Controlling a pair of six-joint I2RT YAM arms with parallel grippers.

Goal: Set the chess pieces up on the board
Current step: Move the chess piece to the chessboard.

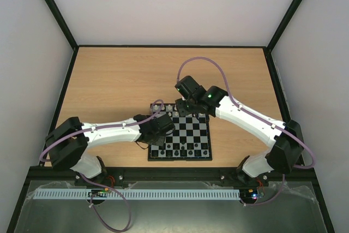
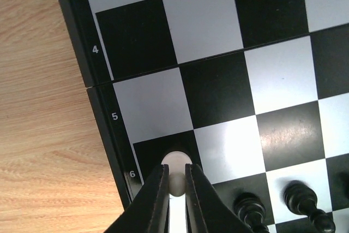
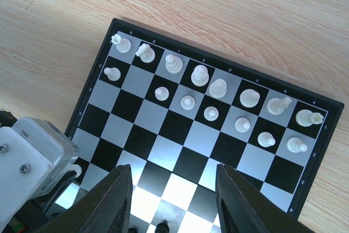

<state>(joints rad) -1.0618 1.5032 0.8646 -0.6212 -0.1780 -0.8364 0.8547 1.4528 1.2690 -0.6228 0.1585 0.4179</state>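
The board [image 1: 188,135] lies at the table's near middle. In the right wrist view, cream-white chess pieces [image 3: 218,87] fill two rows along one side of the board [image 3: 180,159]. Black pieces [image 2: 302,200] stand at the opposite side. My left gripper [image 2: 175,170] is shut on a white pawn [image 2: 175,159] over the black edge square by the "6" mark; I cannot tell whether it touches the square. In the top view it [image 1: 166,125] is at the board's left edge. My right gripper [image 3: 174,189] is open and empty above the board's middle, near the far edge in the top view [image 1: 184,106].
Bare wooden table [image 1: 120,80] surrounds the board, framed by a black rail and white walls. The left arm's wrist [image 3: 30,162] shows at the lower left of the right wrist view, close to my right fingers [image 3: 117,200].
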